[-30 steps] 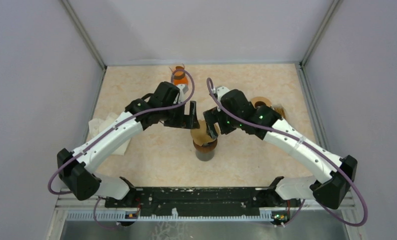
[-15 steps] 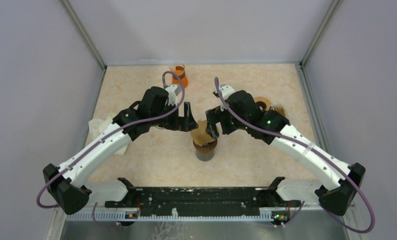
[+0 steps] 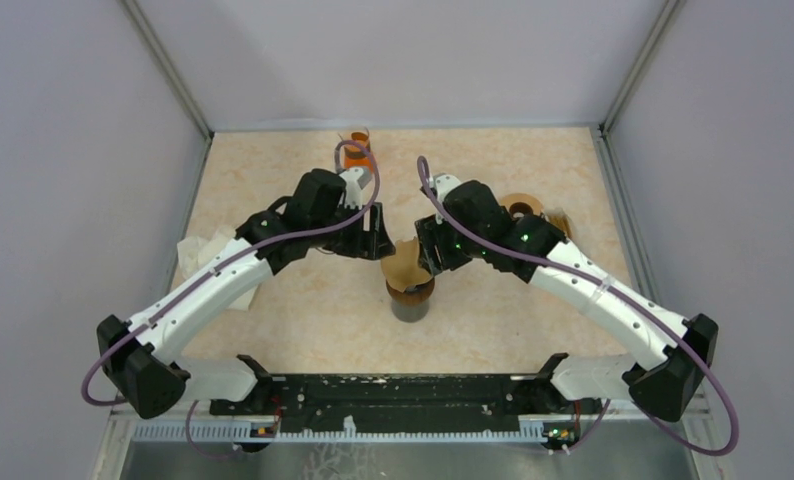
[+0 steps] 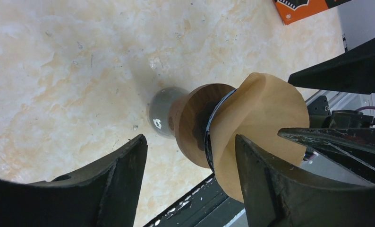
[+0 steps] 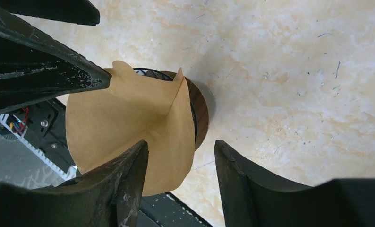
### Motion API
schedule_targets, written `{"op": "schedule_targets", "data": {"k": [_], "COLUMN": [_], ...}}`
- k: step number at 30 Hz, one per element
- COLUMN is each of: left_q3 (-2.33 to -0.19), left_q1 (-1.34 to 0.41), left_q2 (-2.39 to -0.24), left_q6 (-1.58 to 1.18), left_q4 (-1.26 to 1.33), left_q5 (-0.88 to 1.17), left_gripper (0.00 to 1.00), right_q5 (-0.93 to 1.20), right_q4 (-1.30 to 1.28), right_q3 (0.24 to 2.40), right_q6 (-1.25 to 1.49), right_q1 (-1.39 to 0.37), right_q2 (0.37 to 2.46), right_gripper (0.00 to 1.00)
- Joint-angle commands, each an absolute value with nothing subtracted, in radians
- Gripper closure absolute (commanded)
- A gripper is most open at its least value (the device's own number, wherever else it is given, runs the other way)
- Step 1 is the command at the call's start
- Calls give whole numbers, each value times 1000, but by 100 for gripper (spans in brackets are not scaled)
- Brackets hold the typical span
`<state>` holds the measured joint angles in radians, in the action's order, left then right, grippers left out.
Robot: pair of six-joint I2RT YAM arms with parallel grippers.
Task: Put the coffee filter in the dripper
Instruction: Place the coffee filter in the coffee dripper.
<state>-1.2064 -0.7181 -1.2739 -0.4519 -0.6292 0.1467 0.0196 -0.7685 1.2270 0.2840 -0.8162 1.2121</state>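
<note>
Left gripper (image 3: 382, 243) and right gripper (image 3: 425, 260) narrowed — filter (image 5: 129, 127) sits in dripper (image 4: 185, 123).

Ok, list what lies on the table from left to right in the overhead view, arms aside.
White crumpled paper → orange container → coffee filter → brown round object.

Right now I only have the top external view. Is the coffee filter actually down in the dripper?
Observer: The left wrist shows the coffee filter sitting in the dripper, most of its paper standing out past the rim.
Operator: Is it opened out?
Observer: No, the right wrist shows a flap creased across it.
Operator: Anything clamping it?
Observer: Not visibly; the left gripper and right gripper both have jaws apart.
</note>
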Motion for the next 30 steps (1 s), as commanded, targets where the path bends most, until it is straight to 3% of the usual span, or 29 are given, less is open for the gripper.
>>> {"op": "schedule_targets", "data": {"k": [1,10,16,23,30], "left_q3": [-1269,-1304,-1311,-1300,-1281], "left_q1": [-721,-723,-728,-730,-730], "left_q2": [-1291,-1348,-1359,-1354,-1330], "left_q6": [-401,-372,-363,-367,-381], "left_q4": [-625,-654,-666,-676,-677], "left_q5": [167,225,240,241,222], "left_gripper": [28,49,60,58,45], "right_q5": [-18,-37,-34,-23,-20], "right_q4": [-767,-781,-782,-775,-770], "right_q3": [1300,1315,1315,1304,1302], "right_q6": [287,285,279,270,272], "right_q1": [-821,-821,-821,-821,-821], "right_q2": [1220,1245,1254,1268,1260], "right_gripper": [51,79,91,92,77]}}
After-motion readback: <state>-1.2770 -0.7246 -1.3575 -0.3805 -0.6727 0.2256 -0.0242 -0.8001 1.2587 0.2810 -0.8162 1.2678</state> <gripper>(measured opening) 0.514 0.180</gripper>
